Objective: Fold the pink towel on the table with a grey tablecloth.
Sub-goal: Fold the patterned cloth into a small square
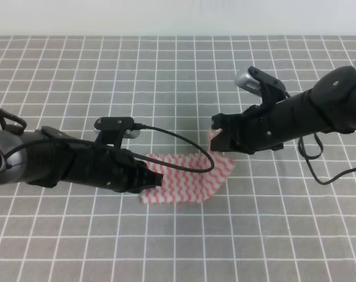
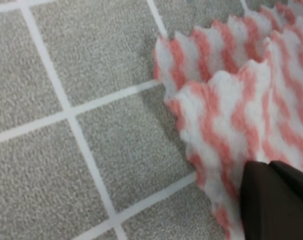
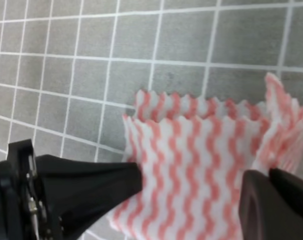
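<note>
The pink towel (image 1: pixel 187 179), striped in pink and white zigzags, lies partly doubled on the table with a grey tablecloth (image 1: pixel 178 70). My left gripper (image 1: pixel 158 179) is shut on the towel's left edge, low on the cloth. In the left wrist view one dark finger (image 2: pixel 276 205) sits over the towel (image 2: pixel 231 100), where two layers with jagged edges show. My right gripper (image 1: pixel 218 134) is shut on the towel's far right corner and holds it lifted. In the right wrist view the towel (image 3: pixel 191 150) spreads between the left gripper (image 3: pixel 134 177) and my right finger (image 3: pixel 276 200).
A black cable (image 1: pixel 184 141) loops from the left arm's camera over the towel's far edge. The grey grid cloth stretches on all sides, with its far edge against a white wall (image 1: pixel 178 17).
</note>
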Controlling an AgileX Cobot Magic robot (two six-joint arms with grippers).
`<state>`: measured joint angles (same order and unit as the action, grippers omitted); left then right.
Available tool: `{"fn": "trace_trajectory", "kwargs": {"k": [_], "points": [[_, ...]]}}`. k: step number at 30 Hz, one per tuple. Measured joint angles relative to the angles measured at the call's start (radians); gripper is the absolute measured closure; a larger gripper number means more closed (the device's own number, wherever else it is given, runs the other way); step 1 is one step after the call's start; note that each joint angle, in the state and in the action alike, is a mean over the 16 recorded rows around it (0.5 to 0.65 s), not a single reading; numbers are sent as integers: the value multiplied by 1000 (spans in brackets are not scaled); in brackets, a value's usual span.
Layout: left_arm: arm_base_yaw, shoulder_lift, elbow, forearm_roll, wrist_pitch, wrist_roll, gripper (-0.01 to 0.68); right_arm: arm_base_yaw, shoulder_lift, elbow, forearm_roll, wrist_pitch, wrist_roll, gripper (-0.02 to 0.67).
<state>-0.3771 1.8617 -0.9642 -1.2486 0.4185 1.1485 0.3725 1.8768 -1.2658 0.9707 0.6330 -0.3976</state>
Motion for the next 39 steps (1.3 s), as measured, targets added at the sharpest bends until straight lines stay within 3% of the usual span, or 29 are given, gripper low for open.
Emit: {"fn": "trace_trajectory", "kwargs": {"k": [10,26,39], "points": [[4,-55,0,6,-3,2,675,60,44,-26,26,-43,0,664],[77,-89,0,32,57,-1,675,123,129,-131,39,-33,2,664],[82,-85,1,33,41,-2,675,150,164,-161,44,-27,3,664]]}}
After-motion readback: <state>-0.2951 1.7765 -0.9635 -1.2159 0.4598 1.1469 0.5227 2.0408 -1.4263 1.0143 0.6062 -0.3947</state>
